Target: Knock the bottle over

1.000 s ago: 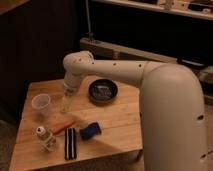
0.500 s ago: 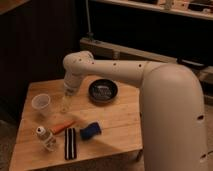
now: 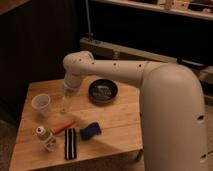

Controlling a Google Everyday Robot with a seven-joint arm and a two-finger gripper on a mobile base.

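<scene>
- Your gripper (image 3: 65, 102) hangs over the middle-left of the wooden table (image 3: 120, 120), pointing down from the bent white arm (image 3: 125, 72). You cannot tell whether it is spread or closed.
- The bottle (image 3: 45, 137) stands near the table's front-left corner, close to the front edge, with its white cap towards you.
- The bottle is well apart from the gripper. The orange stick (image 3: 62, 127) lies between them, just beside the bottle.
- The translucent cup (image 3: 41, 104) stands just left of the gripper, near the left edge.
- A black striped block (image 3: 70, 143) lies right of the bottle, at the front edge.
- A blue object (image 3: 90, 131) sits beside that block.
- A black bowl (image 3: 103, 91) sits right of the gripper, towards the back.
- Bare wood shows on the front-right part of the table.
</scene>
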